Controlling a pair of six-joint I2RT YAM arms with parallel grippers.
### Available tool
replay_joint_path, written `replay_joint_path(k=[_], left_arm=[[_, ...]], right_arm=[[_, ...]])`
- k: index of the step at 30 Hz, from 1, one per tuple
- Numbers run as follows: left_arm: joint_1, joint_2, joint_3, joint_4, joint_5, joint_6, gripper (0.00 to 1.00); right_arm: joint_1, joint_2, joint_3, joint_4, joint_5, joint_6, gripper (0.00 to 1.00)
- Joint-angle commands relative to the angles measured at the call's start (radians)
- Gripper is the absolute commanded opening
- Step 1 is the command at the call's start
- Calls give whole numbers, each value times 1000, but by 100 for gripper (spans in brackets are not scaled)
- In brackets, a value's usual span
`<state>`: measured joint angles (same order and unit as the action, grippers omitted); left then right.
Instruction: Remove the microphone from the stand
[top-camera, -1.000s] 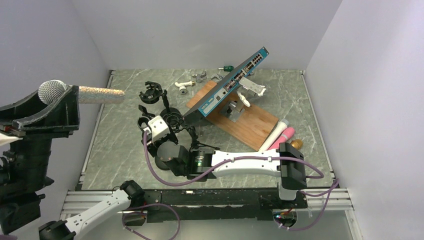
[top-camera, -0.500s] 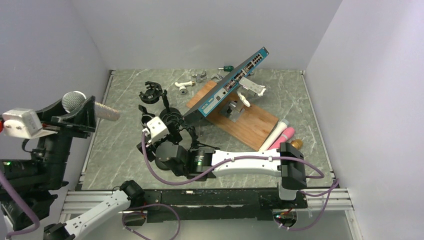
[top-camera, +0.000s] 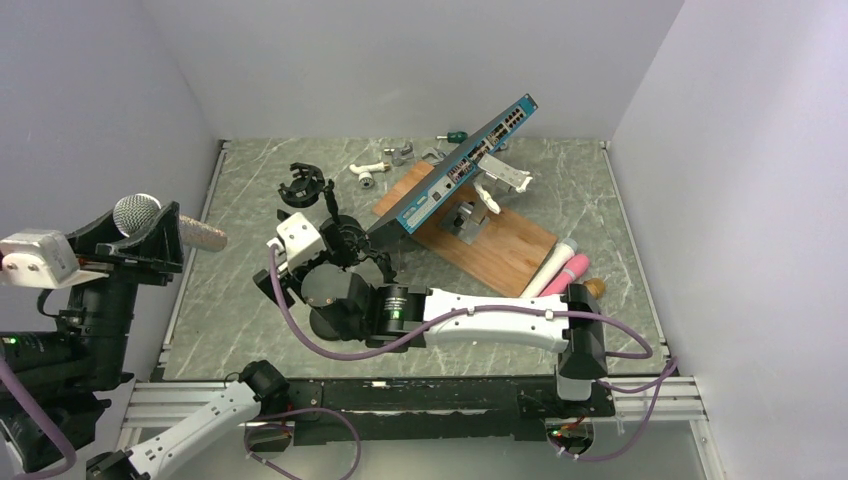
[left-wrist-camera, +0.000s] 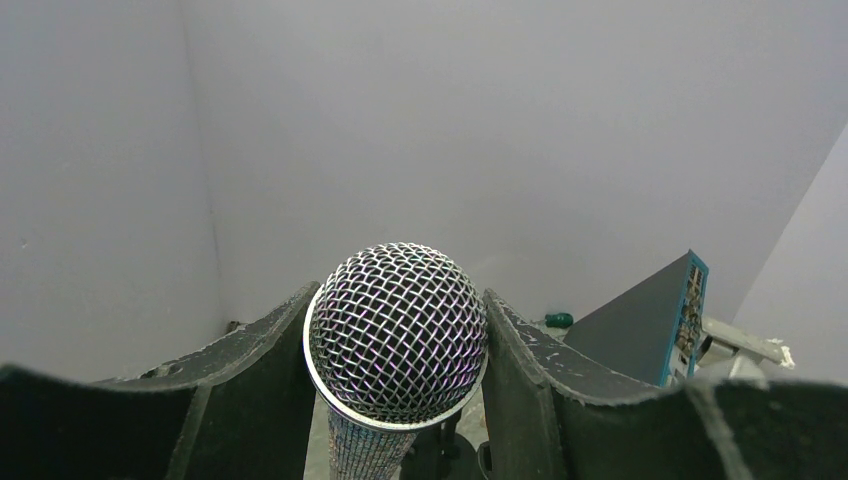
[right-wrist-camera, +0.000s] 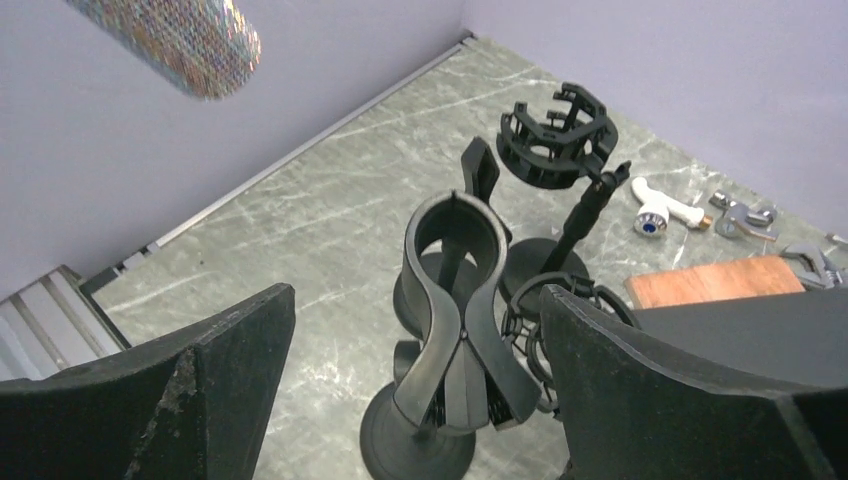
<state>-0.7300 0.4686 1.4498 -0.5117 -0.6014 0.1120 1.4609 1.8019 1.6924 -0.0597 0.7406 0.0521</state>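
Well left of stand (right-wrist-camera: 455, 300), left gripper (left-wrist-camera: 398, 330) clamping microphone (top-camera: 140, 214) aloft; right gripper (right-wrist-camera: 415, 295) gaping wide near stand.

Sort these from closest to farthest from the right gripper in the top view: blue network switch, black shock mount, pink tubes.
From the right gripper:
1. Black shock mount, just behind it.
2. Blue network switch, back centre.
3. Pink tubes, far right.

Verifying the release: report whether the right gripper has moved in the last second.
Yes. The right gripper rose a little.
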Motion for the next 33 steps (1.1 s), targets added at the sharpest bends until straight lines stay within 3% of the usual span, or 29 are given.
replay_joint_path(k=[1,7,13,17,22,33], left_arm=[[-3,-11,2,9,-13,8,0],[-2,-13,3,1,-13,12,0],[-2,-13,-14,13,-7,16,0],[-2,-8,-12,14,-2,18,0],[-2,-5,-11,17,-1,25,0],[-2,-5,-16,16,-4,28,0]], right_arm=[[-15,22,92,-8,5,-43,89],[-51,7,84,5,-81,-23,50],[-59,13,72,22,-149,-34,42],[-62,39,93,12,-129,-43,26],[-74,56,104,8,-117,-43,16],[-88,61,115,10,-122,-43,9]])
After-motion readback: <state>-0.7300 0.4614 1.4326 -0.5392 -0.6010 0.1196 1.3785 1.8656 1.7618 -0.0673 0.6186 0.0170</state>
